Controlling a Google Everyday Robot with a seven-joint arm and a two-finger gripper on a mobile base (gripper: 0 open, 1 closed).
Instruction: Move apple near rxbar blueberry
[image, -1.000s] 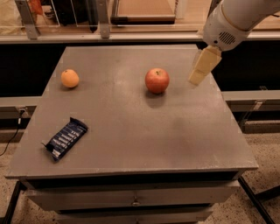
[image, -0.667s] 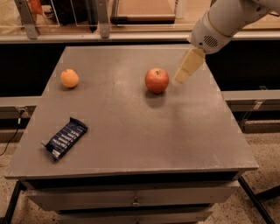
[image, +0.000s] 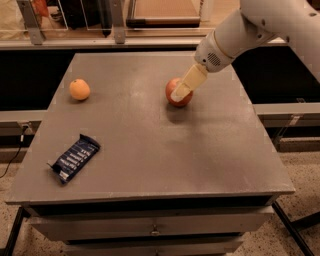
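Note:
The red apple (image: 176, 96) sits on the grey table (image: 150, 145), right of the middle toward the back. My gripper (image: 184, 86) comes in from the upper right on a white arm, and its cream tip is right at the apple, covering part of its upper right side. The rxbar blueberry (image: 75, 158), a dark navy wrapper with white lettering, lies flat near the front left, far from the apple.
A small orange fruit (image: 79, 89) sits at the back left of the table. The table has drawers below its front edge (image: 150, 192). A railing and shelving run behind the table.
My gripper has moved left and down from beside the table's right back area to the apple. The apple, orange fruit and bar have not moved.

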